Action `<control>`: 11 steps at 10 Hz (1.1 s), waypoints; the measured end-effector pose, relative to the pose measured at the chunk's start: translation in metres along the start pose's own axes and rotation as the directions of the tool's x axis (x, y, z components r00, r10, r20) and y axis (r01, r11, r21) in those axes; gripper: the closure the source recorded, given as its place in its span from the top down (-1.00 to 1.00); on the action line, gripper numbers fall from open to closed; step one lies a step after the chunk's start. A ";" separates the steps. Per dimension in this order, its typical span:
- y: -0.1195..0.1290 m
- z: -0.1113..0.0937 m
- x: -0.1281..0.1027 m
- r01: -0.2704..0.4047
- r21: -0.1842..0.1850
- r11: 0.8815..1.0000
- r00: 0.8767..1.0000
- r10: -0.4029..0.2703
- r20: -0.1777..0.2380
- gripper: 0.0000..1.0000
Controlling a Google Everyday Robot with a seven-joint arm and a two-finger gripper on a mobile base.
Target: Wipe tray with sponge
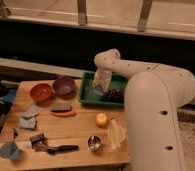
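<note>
Gripper claw (101, 88), clamped on the sponge (98, 91), sat low in the tray (89, 100) beneath it; wiping seemed underway, needing a pressed sideways stroke.

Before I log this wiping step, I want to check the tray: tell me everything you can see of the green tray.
The green tray is rectangular, plastic-looking, with raised sloping sides. It lies flat at the far edge of the wooden table, right of the purple bowl. The gripper hangs down inside it, left of a dark clump; the arm hides its right end.
</note>
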 end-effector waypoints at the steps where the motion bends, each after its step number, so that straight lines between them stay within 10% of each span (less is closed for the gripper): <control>1: -0.004 0.005 -0.002 -0.003 0.006 1.000 1.000 0.003 0.000 -1.00; 5: 0.008 0.023 -0.013 0.026 -0.048 0.998 0.993 -0.031 -0.114 -1.00; 11: 0.012 0.027 0.016 0.093 -0.121 0.988 0.982 -0.111 -0.152 -1.00</control>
